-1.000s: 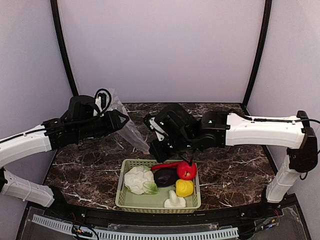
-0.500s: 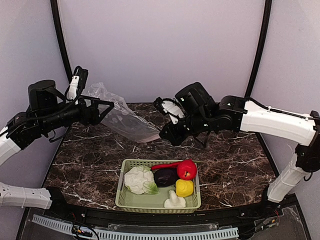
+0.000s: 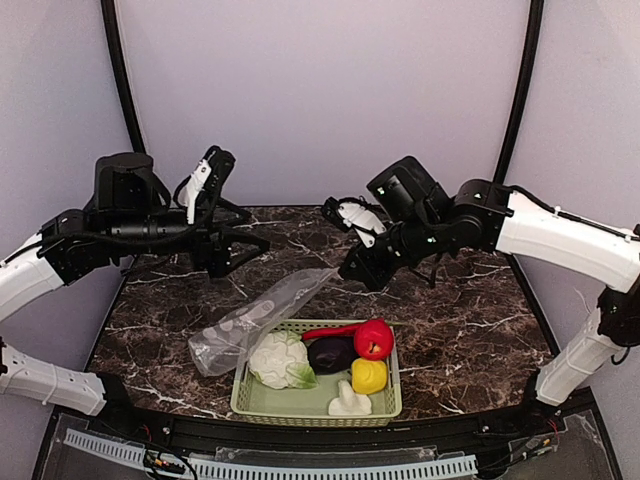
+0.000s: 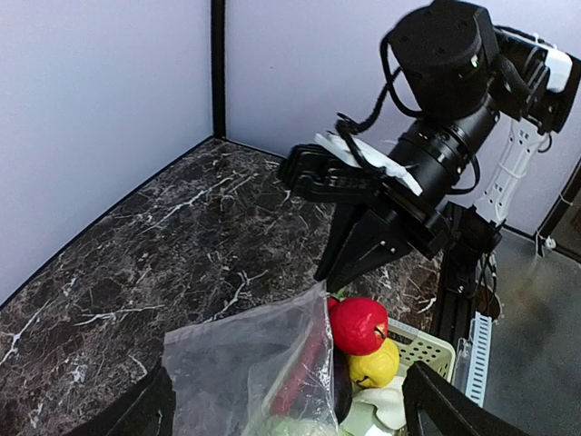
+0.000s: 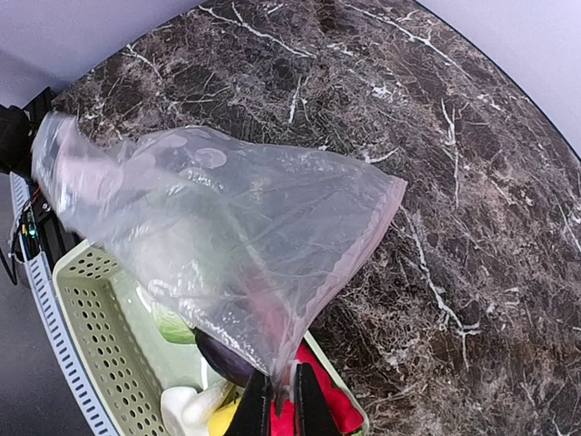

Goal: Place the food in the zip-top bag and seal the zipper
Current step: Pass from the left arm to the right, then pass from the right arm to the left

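Note:
The clear zip-top bag [image 3: 260, 320] hangs slanted from my right gripper [image 3: 349, 270], which is shut on a corner of its mouth. Its lower end droops over the basket's left edge. The pinkish zipper strip [image 5: 363, 238] runs along the mouth to my right gripper [image 5: 281, 401]; no slider shows. My left gripper [image 3: 248, 250] is open and empty above the table, apart from the bag [image 4: 245, 363]. The food lies in the basket: cauliflower [image 3: 280, 360], eggplant [image 3: 330, 353], red pepper [image 3: 374, 341], chili [image 3: 330, 331], yellow pepper [image 3: 369, 376], mushroom [image 3: 348, 403].
The pale green perforated basket [image 3: 250, 398] stands at the near middle of the dark marble table [image 3: 470, 330]. Grey walls and black corner posts enclose the back and sides. The table's black front edge runs just below the basket.
My left gripper has let go of the bag and moved up. The bag, held up between both grippers before, has dropped and now hangs from my right gripper over the basket.

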`<move>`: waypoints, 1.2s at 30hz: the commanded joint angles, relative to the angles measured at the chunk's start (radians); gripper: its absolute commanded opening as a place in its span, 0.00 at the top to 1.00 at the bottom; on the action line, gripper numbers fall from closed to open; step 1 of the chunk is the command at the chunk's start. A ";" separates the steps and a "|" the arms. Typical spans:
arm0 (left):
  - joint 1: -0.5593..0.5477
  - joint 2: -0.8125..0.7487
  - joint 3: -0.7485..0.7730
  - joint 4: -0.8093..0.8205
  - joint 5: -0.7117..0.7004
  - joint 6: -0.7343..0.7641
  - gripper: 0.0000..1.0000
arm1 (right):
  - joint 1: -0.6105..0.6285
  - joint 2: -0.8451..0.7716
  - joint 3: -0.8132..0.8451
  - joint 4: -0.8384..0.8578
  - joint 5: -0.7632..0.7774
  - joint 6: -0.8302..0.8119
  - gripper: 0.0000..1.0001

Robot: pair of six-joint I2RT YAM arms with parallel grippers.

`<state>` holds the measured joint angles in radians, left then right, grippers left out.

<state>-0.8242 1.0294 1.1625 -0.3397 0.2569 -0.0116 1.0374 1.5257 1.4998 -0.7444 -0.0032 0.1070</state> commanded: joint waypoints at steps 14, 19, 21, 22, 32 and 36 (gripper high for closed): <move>-0.229 0.195 -0.090 0.207 -0.302 0.049 0.18 | -0.007 0.021 0.047 -0.024 -0.054 0.126 1.00; -0.250 0.232 -0.112 0.198 -0.389 0.046 0.19 | -0.007 0.035 0.059 -0.025 -0.053 0.147 1.00; -0.251 0.236 -0.123 0.196 -0.407 0.037 0.20 | -0.007 0.039 0.059 -0.024 -0.055 0.153 1.00; -0.251 0.236 -0.126 0.196 -0.416 0.033 0.21 | -0.007 0.040 0.059 -0.023 -0.056 0.155 1.00; -0.251 0.289 -0.123 0.174 -0.415 0.017 0.24 | -0.009 0.053 0.068 -0.018 -0.064 0.161 1.00; -0.252 0.310 -0.107 0.172 -0.405 0.017 0.27 | -0.010 0.052 0.065 -0.016 -0.063 0.166 1.00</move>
<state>-1.0718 1.3243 1.0401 -0.1524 -0.1497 0.0143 1.0340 1.5677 1.5421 -0.7643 -0.0566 0.2562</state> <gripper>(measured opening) 0.754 0.052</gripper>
